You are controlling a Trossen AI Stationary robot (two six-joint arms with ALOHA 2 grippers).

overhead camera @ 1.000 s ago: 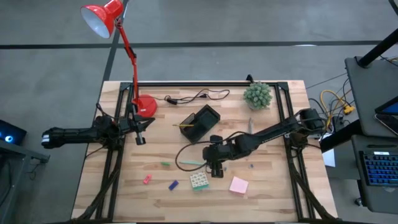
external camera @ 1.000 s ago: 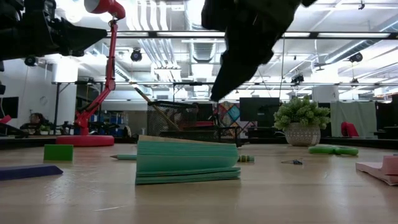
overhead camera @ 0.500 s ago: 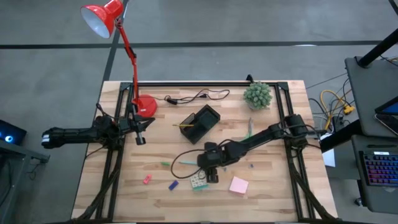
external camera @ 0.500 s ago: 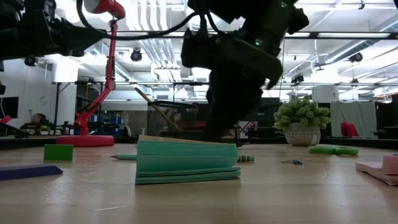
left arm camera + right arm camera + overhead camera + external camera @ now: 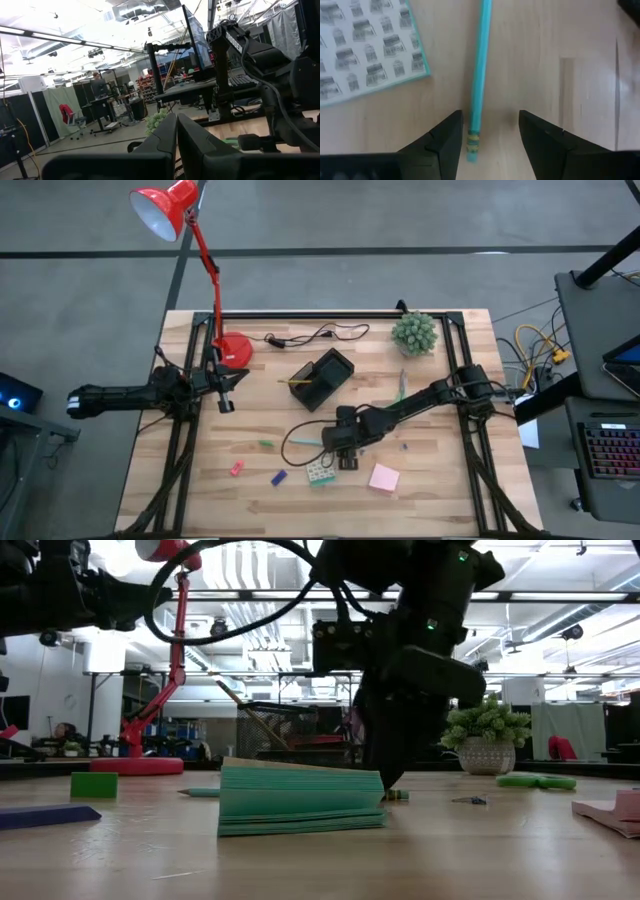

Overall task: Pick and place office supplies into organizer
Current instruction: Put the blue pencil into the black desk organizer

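My right gripper (image 5: 345, 456) (image 5: 490, 135) is open and low over the table. Its fingers stand on either side of the teal pen's banded end (image 5: 472, 140), a gap showing on each side. The teal pen (image 5: 306, 443) lies flat, beside the green-white patterned block (image 5: 320, 471) (image 5: 365, 45). The low view shows the right gripper (image 5: 385, 780) just behind the block (image 5: 300, 802). The black organizer (image 5: 322, 377) holds a wooden pencil (image 5: 300, 382). My left gripper (image 5: 226, 402) (image 5: 176, 132) waits shut near the lamp base.
A pink sticky-note pad (image 5: 384, 477) lies right of the block. Red (image 5: 237, 468), blue (image 5: 279, 477) and green (image 5: 266, 443) pieces lie to its left. Green scissors (image 5: 400, 385) and a plant ball (image 5: 415, 333) sit farther back. The red lamp base (image 5: 233, 350) is at the far left, and the black cable runs from it along the back edge.
My right gripper has come down from well above the table to table height at the teal pen's end, shifting slightly toward the near edge. The pen and block have stayed in place.
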